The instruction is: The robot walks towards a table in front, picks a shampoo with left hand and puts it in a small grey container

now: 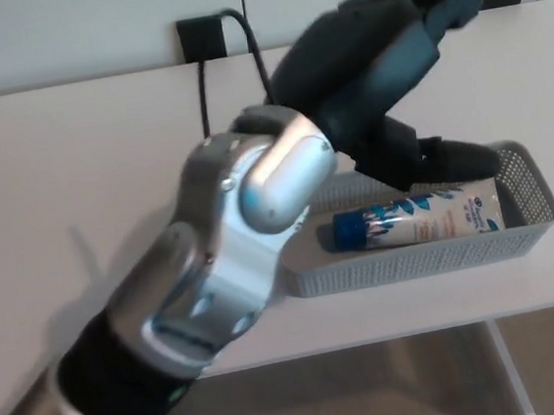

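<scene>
Since the shampoo (420, 218) lies flat inside the small grey container (410, 265), at four o'clock on the table (77, 168), I'd judge the placing done. Seen from the head, the left hand (382, 70) hangs above it, fingers spread, holding nothing; next it need only draw clear toward eight o'clock. Pale wall panels and a black bracket (199, 33) stand at twelve.

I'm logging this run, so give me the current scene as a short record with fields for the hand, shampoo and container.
left hand: open, holding nothing, above the container
right hand: not in view
shampoo: tube lying on its side inside the container, blue cap toward the robot's left
container: small grey mesh basket on the white table, near its front edge
</scene>
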Robot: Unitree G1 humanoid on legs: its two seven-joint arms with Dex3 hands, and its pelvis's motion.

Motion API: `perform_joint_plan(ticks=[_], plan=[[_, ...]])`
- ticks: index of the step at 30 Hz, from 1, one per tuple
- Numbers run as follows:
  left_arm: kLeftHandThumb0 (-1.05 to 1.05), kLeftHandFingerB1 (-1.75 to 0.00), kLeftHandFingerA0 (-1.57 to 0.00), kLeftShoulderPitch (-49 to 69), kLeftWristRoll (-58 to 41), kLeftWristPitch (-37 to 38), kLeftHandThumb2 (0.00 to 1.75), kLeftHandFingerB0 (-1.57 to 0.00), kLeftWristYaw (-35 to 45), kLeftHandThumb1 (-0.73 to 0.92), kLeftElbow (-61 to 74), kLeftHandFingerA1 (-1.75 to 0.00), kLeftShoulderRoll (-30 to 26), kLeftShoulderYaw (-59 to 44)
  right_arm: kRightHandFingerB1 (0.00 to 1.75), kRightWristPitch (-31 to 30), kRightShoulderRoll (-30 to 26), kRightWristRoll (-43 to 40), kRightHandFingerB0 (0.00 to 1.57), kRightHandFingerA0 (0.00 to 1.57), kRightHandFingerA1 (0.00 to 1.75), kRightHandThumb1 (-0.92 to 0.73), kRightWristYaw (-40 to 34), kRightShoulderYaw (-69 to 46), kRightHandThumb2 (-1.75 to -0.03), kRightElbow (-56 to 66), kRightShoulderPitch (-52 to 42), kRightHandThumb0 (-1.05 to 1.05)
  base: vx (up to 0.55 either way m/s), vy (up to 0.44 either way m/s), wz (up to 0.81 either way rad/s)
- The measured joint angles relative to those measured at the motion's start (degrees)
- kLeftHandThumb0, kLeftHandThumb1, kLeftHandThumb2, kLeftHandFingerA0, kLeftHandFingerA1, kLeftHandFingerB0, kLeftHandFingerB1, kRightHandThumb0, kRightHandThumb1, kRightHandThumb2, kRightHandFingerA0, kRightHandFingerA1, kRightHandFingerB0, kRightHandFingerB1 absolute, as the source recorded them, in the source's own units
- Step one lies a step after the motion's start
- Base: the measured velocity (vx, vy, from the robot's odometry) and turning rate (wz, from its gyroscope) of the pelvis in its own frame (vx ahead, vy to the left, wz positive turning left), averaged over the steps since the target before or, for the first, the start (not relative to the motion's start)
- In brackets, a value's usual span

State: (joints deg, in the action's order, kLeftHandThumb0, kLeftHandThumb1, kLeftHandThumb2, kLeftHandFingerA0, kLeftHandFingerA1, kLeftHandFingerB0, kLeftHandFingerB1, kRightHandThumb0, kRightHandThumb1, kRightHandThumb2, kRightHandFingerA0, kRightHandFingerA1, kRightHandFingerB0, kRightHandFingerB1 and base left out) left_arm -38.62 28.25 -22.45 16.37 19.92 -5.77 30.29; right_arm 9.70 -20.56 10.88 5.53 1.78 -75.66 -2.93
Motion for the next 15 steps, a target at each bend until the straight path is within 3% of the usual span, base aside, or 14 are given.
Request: perform_joint_plan(ticks=[2,6,7,10,11,12,14,15], plan=[[-0.64,-0.21,-0.01,1.86,-0.83,0.0,0.8,-0.05,0.82,0.39,4.98,-0.19,-1.76,-3.44,0.38,0.0,0.0,0.01,0.47,0.59,0.43,-0.75,0.02,0.0,-0.62,-0.05,-0.13,-0.32,0.0,0.0,0.0],[-0.64,-0.21,-0.01,5.96,-3.47,-0.01,0.8,-0.05,2.69,0.39,12.64,-0.19,-5.54,-12.09,0.38,0.01,-0.01,0.02,0.47,0.59,0.43,-0.75,0.09,0.04,-0.62,-0.09,-0.45,-0.32,0.0,0.0,0.0],[-0.72,-0.28,-0.11,7.13,-4.35,-0.01,0.68,-0.09,3.28,0.4,14.57,-0.25,-6.49,-14.57,0.38,0.01,-0.01,0.02,0.46,0.59,0.43,-0.77,0.12,0.05,-0.63,-0.09,-0.58,-0.31,0.0,0.0,0.0],[-0.72,-0.28,-0.11,10.82,-6.96,0.0,0.68,-0.09,4.54,0.4,17.63,-0.25,-8.3,-22.0,0.38,0.0,-0.01,0.03,0.46,0.59,0.43,-0.77,0.14,0.09,-0.63,-0.15,-0.74,-0.31,0.0,0.0,0.0],[-0.54,-0.28,-0.2,11.78,-7.63,0.0,0.53,-0.18,4.86,0.41,18.21,-0.35,-8.56,-23.7,0.37,0.0,-0.01,0.03,0.46,0.59,0.43,-0.77,0.14,0.1,-0.63,-0.17,-0.76,-0.3,0.0,0.0,0.0],[-0.29,-0.5,-0.08,12.73,-8.41,0.0,0.79,-0.06,5.18,0.16,18.79,-0.52,-8.9,-25.46,0.37,0.0,-0.01,0.03,0.46,0.59,0.43,-0.76,0.14,0.11,-0.63,-0.18,-0.79,-0.31,0.0,0.0,0.0],[-0.29,-0.5,-0.08,16.37,-10.96,0.03,0.79,-0.06,6.02,0.16,19.85,-0.52,-9.41,-30.05,0.37,-0.01,-0.01,0.02,0.46,0.59,0.43,-0.76,0.15,0.1,-0.63,-0.25,-0.81,-0.31,0.0,0.0,0.0],[-0.62,-0.36,-0.17,17.75,-11.79,0.03,0.69,-0.14,6.31,0.36,20.01,-0.42,-9.47,-31.4,0.37,-0.03,-0.01,0.02,0.46,0.58,0.43,-0.76,0.15,0.1,-0.62,-0.28,-0.85,-0.32,0.0,0.0,0.0]])
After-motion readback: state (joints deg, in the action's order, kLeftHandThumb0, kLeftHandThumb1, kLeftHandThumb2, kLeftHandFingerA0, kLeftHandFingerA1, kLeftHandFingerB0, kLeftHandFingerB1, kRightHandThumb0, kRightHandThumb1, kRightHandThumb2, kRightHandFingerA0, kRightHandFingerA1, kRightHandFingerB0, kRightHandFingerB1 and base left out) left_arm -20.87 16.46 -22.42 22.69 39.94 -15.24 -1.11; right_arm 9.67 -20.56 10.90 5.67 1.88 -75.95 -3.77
